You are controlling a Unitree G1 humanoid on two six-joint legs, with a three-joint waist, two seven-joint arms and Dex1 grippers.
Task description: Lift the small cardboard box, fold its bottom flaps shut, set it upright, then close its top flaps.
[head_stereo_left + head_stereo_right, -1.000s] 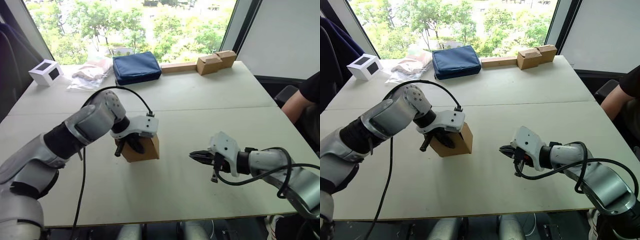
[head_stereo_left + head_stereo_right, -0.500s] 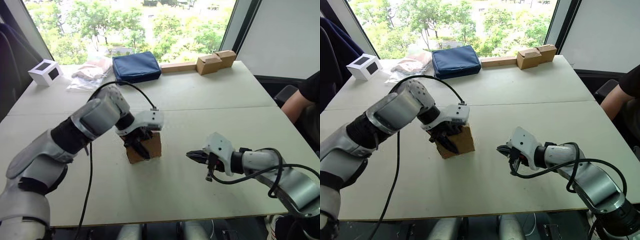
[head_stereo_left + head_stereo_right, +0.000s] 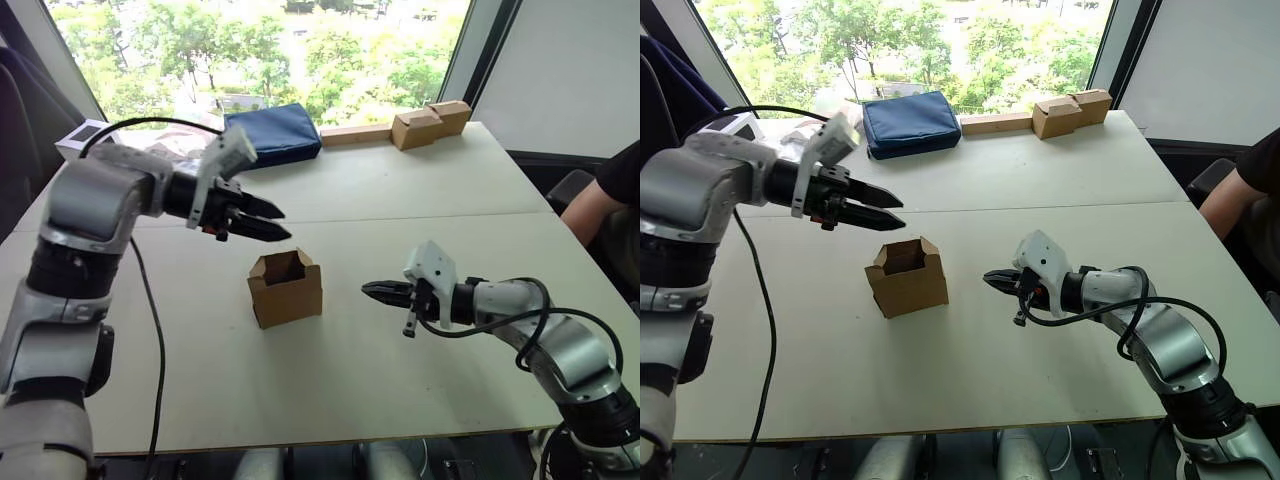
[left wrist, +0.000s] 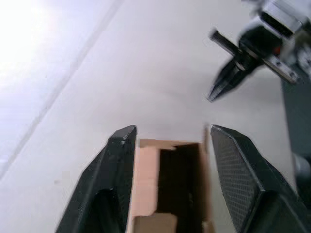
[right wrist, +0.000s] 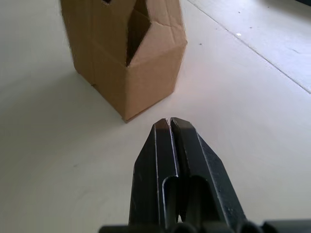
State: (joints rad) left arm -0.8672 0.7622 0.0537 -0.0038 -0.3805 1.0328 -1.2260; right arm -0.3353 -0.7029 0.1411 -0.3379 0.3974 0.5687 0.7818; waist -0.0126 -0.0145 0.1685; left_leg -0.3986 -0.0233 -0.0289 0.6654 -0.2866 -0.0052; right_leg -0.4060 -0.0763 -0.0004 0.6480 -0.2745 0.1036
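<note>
The desk (image 3: 420, 190) is a wide pale surface with a seam across its middle. Along its far edge lie a navy pouch (image 3: 272, 134), a long block of joined tan boxes (image 3: 400, 128) and a white box with a black window (image 3: 84, 139).

The small cardboard box (image 3: 286, 290) stands upright near the desk's centre, touched by neither arm. Its top flaps (image 3: 283, 263) stand raised and the interior is open to view.

The left gripper (image 3: 268, 220) hovers above and to the left of the box, its jaws spread apart. The right gripper (image 3: 372, 290) is held low over the desk, near the box's right side, pointing at it with jaws pressed together.
</note>
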